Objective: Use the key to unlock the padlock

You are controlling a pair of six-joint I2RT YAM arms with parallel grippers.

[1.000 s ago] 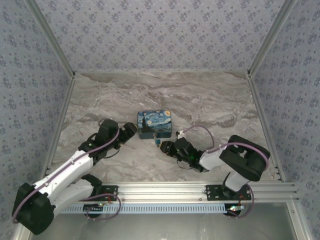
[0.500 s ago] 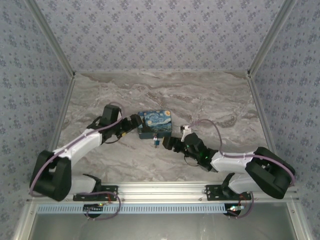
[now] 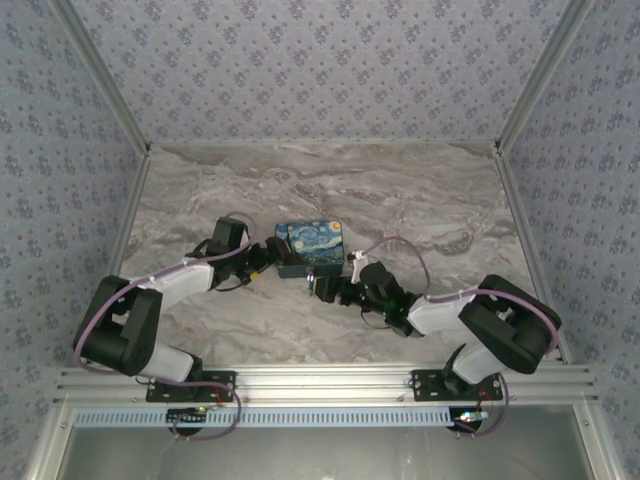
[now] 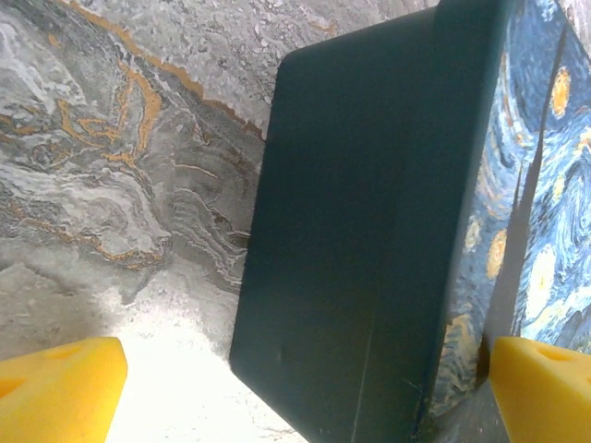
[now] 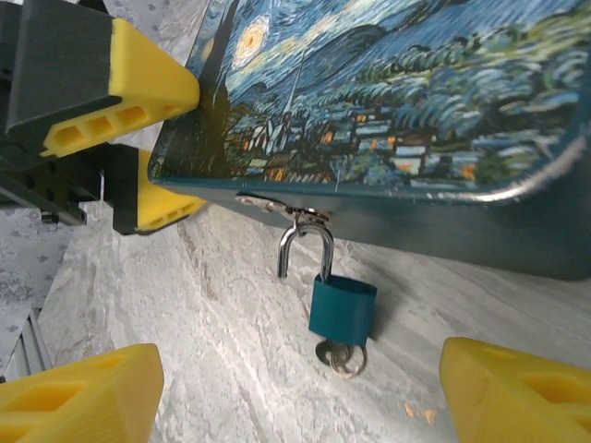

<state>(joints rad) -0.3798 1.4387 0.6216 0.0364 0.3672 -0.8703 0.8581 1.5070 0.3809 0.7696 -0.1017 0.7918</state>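
The padlock [image 5: 342,309] has a small teal body and a silver shackle, and hangs from the hasp on the front of the blue starry-night box [image 5: 397,83] [image 3: 310,247]. One shackle leg stands free of the body. The key [image 5: 340,355], on its ring, sticks out of the lock's underside against the marble. My right gripper [image 5: 300,397] [image 3: 325,285] is open, its yellow fingertips either side of the lock and short of it. My left gripper [image 4: 305,397] [image 3: 265,255] is open, straddling the left end of the box [image 4: 369,231].
The grey marble tabletop [image 3: 400,190] stretches behind and to both sides of the box. Patterned walls [image 3: 320,70] close in the back and sides. An aluminium rail [image 3: 330,380] runs along the near edge by the arm bases.
My left gripper has moved right, up to the box's left end. My right gripper has risen a little, still close to the padlock. The box has stayed in place.
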